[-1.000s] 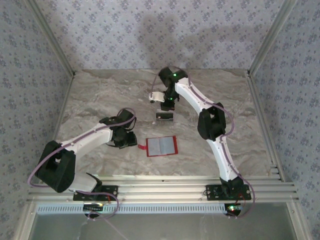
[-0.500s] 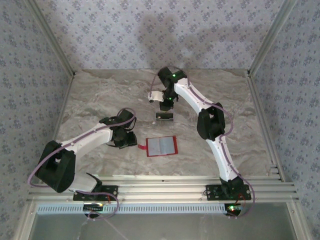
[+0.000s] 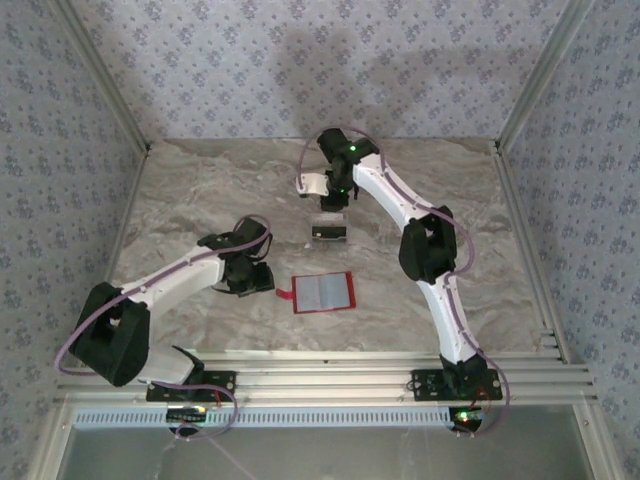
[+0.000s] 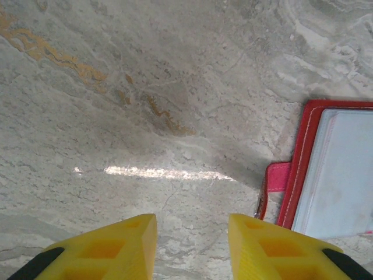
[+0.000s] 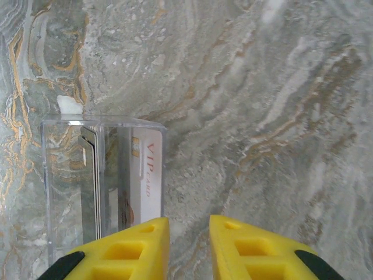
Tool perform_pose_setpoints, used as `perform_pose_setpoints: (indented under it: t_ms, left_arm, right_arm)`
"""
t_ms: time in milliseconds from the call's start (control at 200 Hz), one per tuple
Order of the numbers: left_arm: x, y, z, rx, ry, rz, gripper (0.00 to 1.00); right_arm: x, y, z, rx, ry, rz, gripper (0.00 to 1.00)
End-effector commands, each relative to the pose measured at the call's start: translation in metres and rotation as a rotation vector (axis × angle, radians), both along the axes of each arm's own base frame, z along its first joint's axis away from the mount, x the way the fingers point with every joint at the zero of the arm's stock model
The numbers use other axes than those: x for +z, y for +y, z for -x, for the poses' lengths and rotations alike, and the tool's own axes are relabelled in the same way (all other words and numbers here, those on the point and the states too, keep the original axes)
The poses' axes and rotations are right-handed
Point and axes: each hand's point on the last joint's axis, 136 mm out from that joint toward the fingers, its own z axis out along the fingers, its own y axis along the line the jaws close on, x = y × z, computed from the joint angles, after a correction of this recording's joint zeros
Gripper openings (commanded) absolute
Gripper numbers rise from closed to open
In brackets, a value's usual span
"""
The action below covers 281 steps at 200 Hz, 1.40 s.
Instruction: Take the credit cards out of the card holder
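Note:
The card holder lies open and flat on the marble table, red-edged with greyish clear pockets; its left edge and side tab show in the left wrist view. My left gripper sits just left of that tab, open over bare table. The credit cards, a pale stack with "VIP card" lettering, rest farther back inside a clear plastic case. My right gripper hovers just beside them, open a little, with nothing between its yellow fingers.
Patterned walls enclose the table on three sides, with metal corner posts. An aluminium rail runs along the near edge by the arm bases. Bare marble lies to the far left and right.
The right gripper's jaws have parted and that arm has drawn back a little from the cards, which stay on the table. The left arm and card holder have not moved.

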Motion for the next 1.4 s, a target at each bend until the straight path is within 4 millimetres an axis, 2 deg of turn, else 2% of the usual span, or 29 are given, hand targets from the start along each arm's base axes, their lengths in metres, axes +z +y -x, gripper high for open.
perform_pose_setpoints:
  t_ms: [0, 225, 405, 510, 640, 695, 815, 1104, 1244, 1399]
  left_arm:
    - [0.021, -0.009, -0.006, -0.022, -0.030, 0.041, 0.38]
    - [0.031, -0.030, -0.016, -0.072, -0.049, 0.083, 0.37]
    - [0.028, -0.053, -0.024, -0.114, -0.037, 0.123, 0.36]
    - [0.021, -0.056, -0.029, -0.105, -0.017, 0.110, 0.35]
    - [0.013, -0.054, -0.031, -0.092, 0.015, 0.109, 0.34]
    - [0.011, -0.056, -0.039, -0.080, 0.001, 0.143, 0.34]
    - [0.010, -0.048, -0.043, -0.049, 0.004, 0.187, 0.34]
    - [0.007, -0.011, -0.042, 0.014, 0.000, 0.202, 0.34]
    - [0.007, 0.007, -0.038, 0.051, -0.005, 0.214, 0.34]
    - [0.009, 0.015, -0.033, 0.064, -0.014, 0.224, 0.34]
  right_arm:
    - [0.038, -0.007, 0.000, -0.118, -0.038, -0.071, 0.28]
    - [0.061, -0.018, 0.016, -0.448, 0.025, -0.243, 0.33]
    - [0.064, -0.023, 0.051, -0.709, 0.133, -0.379, 0.33]
    - [0.060, -0.022, 0.077, -0.847, 0.253, -0.451, 0.32]
    - [0.045, -0.016, 0.109, -1.003, 0.449, -0.509, 0.32]
    - [0.036, -0.011, 0.123, -1.048, 0.529, -0.521, 0.31]
    - [0.013, -0.003, 0.153, -1.124, 0.664, -0.481, 0.30]
    - [-0.034, 0.035, 0.194, -1.154, 0.782, -0.399, 0.32]
    - [-0.051, 0.055, 0.207, -1.148, 0.805, -0.354, 0.34]
    - [-0.066, 0.068, 0.213, -1.160, 0.808, -0.311, 0.35]
